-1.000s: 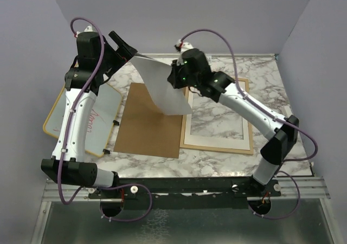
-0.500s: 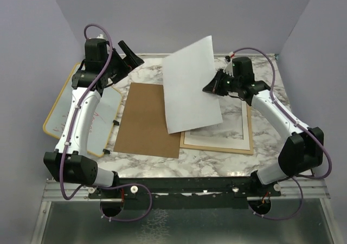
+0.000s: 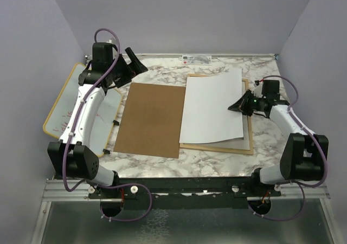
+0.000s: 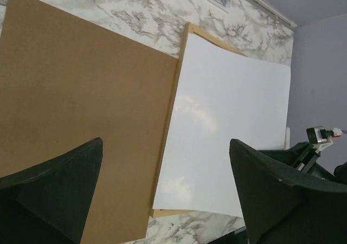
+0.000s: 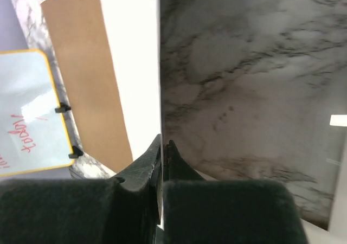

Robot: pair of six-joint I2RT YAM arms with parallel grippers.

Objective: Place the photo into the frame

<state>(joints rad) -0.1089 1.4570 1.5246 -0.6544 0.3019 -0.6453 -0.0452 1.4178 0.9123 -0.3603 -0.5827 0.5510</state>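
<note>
The photo (image 3: 211,108) slants white back up, over the light wood frame (image 3: 217,146). The frame's left, near and right rails show. My right gripper (image 3: 239,106) is shut on the photo's right edge, low over the frame. In the right wrist view the jaws (image 5: 164,142) pinch the sheet edge-on, with the white back (image 5: 133,76) to the left and the clear pane (image 5: 244,92) over marble to the right. My left gripper (image 3: 130,68) is open and empty, raised at the back left. Its view shows the photo (image 4: 227,124) between its fingers (image 4: 165,142) and a frame rail (image 4: 181,54).
The brown backing board (image 3: 152,119) lies left of the frame, touching it, and also shows in the left wrist view (image 4: 70,103). A whiteboard with red writing (image 3: 81,114) lies at the far left. A label strip (image 3: 196,58) sits at the back edge. Purple walls enclose the table.
The left gripper stayed open and moved down. The right gripper carried the photo right and down, from upright in the air to slanting over the frame.
</note>
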